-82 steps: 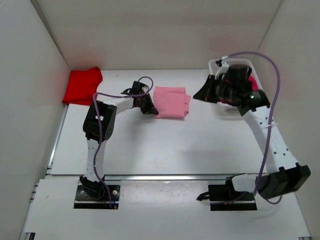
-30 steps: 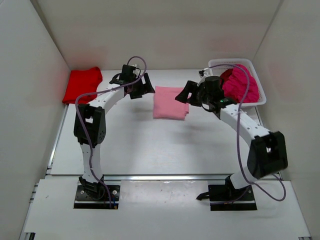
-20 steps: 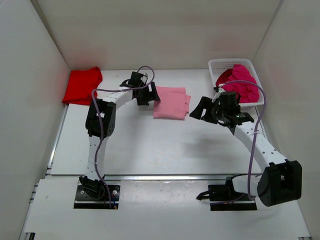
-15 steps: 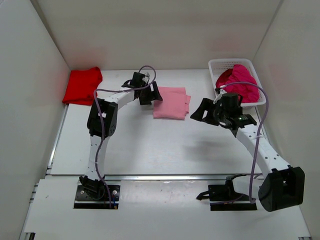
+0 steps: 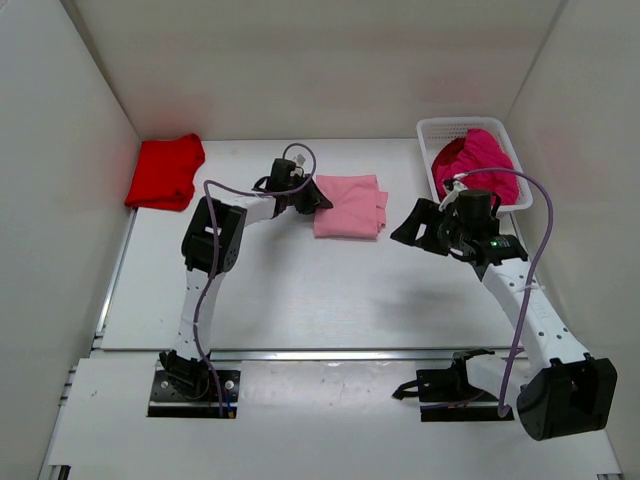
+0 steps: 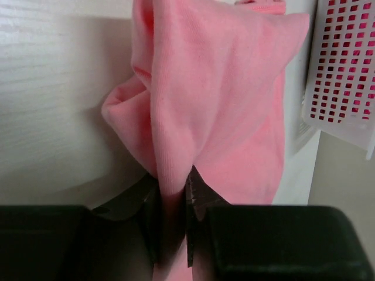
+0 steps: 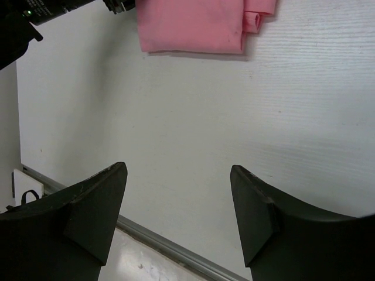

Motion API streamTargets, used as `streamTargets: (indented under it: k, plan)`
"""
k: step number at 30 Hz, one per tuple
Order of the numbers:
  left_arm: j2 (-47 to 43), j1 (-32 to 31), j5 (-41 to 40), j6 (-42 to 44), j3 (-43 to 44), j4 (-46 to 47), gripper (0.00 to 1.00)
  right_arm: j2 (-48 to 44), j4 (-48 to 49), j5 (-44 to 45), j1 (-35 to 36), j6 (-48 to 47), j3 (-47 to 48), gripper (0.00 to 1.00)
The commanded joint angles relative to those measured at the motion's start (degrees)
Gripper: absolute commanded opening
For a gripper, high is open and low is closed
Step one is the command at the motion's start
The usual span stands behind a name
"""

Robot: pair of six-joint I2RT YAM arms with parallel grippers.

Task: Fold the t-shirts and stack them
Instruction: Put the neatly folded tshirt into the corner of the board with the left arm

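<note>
A folded light pink t-shirt (image 5: 350, 206) lies at mid-table; its left edge is pinched between the jaws of my left gripper (image 5: 318, 198). The left wrist view shows the pink t-shirt (image 6: 217, 99) bunched up where my left gripper (image 6: 173, 202) is shut on it. A folded red t-shirt (image 5: 163, 171) lies at the far left. Magenta t-shirts (image 5: 480, 163) are heaped in the white basket (image 5: 432, 130). My right gripper (image 5: 418, 226) hangs open over bare table to the right of the pink t-shirt (image 7: 190, 24), with nothing between its fingers (image 7: 96, 208).
White walls close in the table on the left, back and right. The basket corner (image 6: 343, 70) shows just beyond the pink shirt in the left wrist view. A metal rail (image 5: 320, 354) runs along the table's near edge.
My left gripper moved right to the pink t-shirt's left edge and shut on it, nudging the shirt slightly right. My right arm moved down and toward the table's near edge, and its gripper opened.
</note>
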Motion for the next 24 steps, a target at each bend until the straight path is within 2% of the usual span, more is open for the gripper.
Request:
streamTargets:
  k: [1,2,4,6,10,13,16,20,24]
  plan:
    - [1.07,1.04,2.12,-6.04,1.49,5.95,0.25,-1.29,-1.10,-0.44,-0.86,-0.88,1.73,0.69]
    - [1.16,1.64,1.77,-6.57,3.86,5.60,0.17,-1.81,-1.45,0.00,-0.95,-1.40,1.56,0.69]
    - [0.99,2.70,2.03,-6.40,8.52,4.02,0.12,-2.08,-2.59,0.27,-0.95,-1.67,1.74,0.69]
    - [0.90,5.07,2.12,-5.00,16.50,-1.49,0.05,-1.99,-2.69,0.09,-1.30,-1.58,1.03,0.69]
    - [1.86,10.51,2.65,-3.41,31.45,-10.20,0.05,-2.78,-2.51,-1.05,-2.09,-0.97,0.85,0.69]
    - [3.44,14.56,3.53,-3.15,39.19,-14.60,0.00,-1.82,-2.86,-0.79,-1.74,-1.05,1.64,0.69]
    - [4.24,18.94,5.10,-4.37,43.52,-15.76,0.00,-1.03,-3.13,-1.05,-1.22,-1.58,2.35,0.69]
    - [4.33,27.29,7.47,-10.34,43.26,-10.50,0.00,-0.24,-2.16,-2.19,-0.87,-1.06,3.05,0.68]
    - [5.99,32.84,7.66,-9.74,46.86,-12.49,0.00,-0.76,-2.25,-2.37,-0.43,-1.49,3.05,0.69]
